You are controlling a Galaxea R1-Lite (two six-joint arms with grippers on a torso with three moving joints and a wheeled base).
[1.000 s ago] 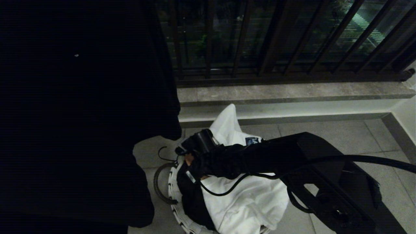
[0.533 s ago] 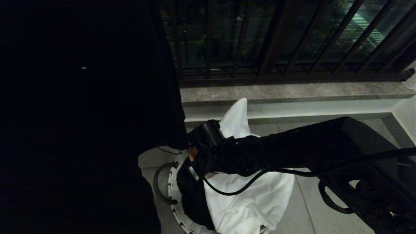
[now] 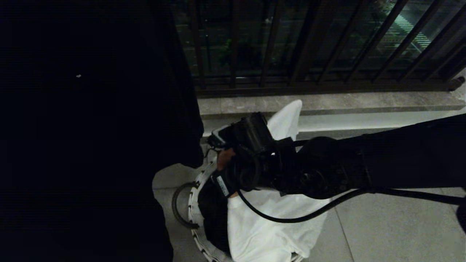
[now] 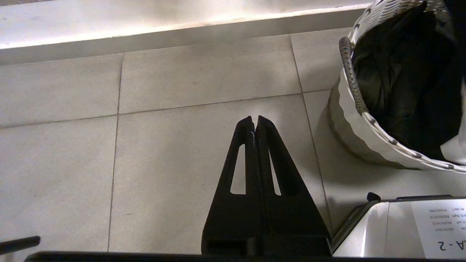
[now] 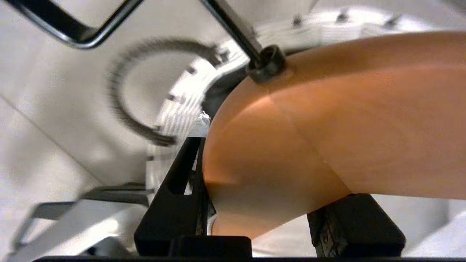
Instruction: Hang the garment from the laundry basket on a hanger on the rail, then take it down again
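Laundry basket (image 3: 194,225) on grey tiled floor (image 3: 382,233) beside window grille (image 3: 327,47)

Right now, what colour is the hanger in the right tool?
Orange-brown wood, the hanger shows best in the right wrist view.

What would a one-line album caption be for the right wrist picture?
Right gripper clamps a wooden hanger by its wooden body, just above the laundry basket.
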